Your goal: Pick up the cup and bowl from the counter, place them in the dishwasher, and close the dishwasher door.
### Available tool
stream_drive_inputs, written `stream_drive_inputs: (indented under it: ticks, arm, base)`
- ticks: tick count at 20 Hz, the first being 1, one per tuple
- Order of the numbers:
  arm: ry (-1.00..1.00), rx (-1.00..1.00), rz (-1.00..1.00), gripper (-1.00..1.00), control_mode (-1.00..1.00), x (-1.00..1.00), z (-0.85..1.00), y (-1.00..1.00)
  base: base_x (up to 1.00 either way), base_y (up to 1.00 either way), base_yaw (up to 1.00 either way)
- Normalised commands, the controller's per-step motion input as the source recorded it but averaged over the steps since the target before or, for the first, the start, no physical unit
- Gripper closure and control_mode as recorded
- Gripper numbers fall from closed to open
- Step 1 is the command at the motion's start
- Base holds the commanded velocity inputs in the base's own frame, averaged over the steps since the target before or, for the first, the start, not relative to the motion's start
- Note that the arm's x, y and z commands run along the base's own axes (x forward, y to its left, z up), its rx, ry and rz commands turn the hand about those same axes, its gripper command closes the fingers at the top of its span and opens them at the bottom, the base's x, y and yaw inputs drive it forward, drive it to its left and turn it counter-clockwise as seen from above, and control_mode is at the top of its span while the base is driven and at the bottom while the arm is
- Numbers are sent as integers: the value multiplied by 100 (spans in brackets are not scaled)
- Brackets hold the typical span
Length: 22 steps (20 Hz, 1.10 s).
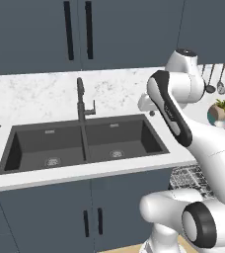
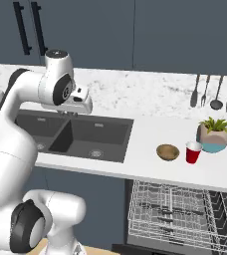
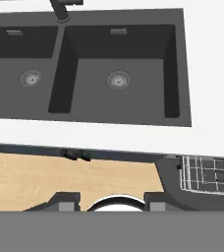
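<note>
Gripper [image 3: 112, 199] is seen open and empty above the sink [image 3: 119, 74]; cup [image 2: 193, 152], just beside bowl [image 2: 168, 152] and plant pot [image 2: 213, 133], risks being knocked during the reach.

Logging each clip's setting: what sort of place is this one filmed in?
A rendered home kitchen, apparently. A dark double sink with a faucet sits in a white marble-look counter, an open dishwasher with a wire rack stands below it, and cooking utensils hang on the wall.
</note>
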Motion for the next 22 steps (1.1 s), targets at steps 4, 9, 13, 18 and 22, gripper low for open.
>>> stream_drive_inputs:
  ticks: [4,9,13,18,22]
  arm:
    - [0,0,0,-100,100,-5,0,0]
    - [0,0,0,-100,100,0,0,0]
    - [0,0,0,-100,100,0,0,0]
    - [0,0,0,-100,100,0,0,0]
    - [0,0,0,-100,100,0,0,0]
  base:
    - [-4,0,-3]
    - [-17,-4,-41]
    - [-3,0,-55]
    - [0,18,-57]
    - [0,48,-54]
